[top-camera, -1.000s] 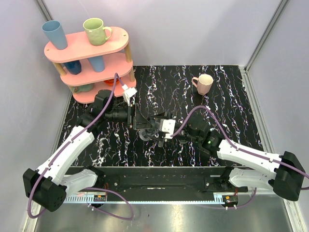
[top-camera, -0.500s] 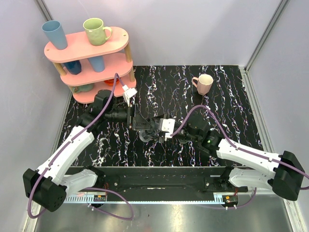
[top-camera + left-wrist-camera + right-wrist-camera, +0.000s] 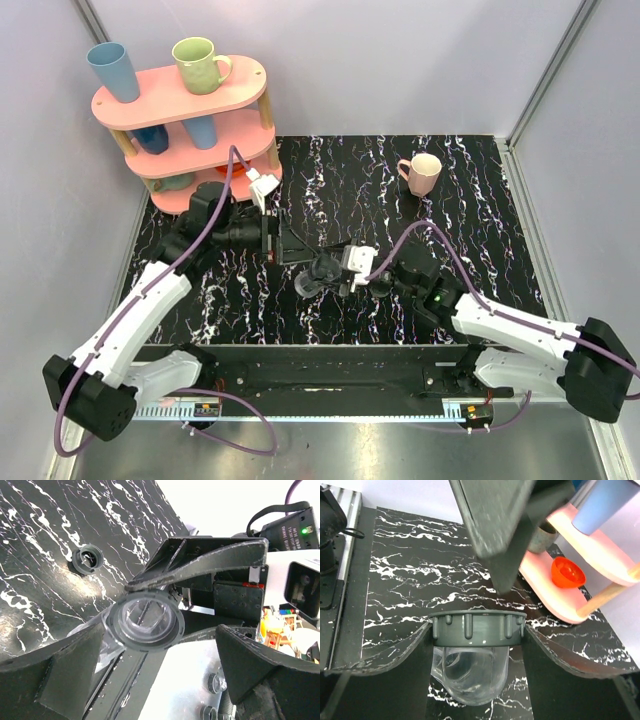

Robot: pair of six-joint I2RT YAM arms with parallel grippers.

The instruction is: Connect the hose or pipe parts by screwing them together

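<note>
Marbled table (image 3: 480, 215) bears one fitting (image 3: 88, 560), one tube (image 3: 477, 645) aloft

tabletop (image 3: 480, 200): was black with white marbled veins
tube (image 3: 470, 675): was clear and translucent, its ribbed collar dark grey
ring fitting (image 3: 88, 560): was dark grey
shelf rack (image 3: 240, 92): was pink
mug (image 3: 424, 172): was pale pink
cables (image 3: 425, 222): were purple

Left pincer (image 3: 292, 245) gapes wide, facing the right pincer (image 3: 328, 270) clamped on the tube (image 3: 470, 675).
</note>
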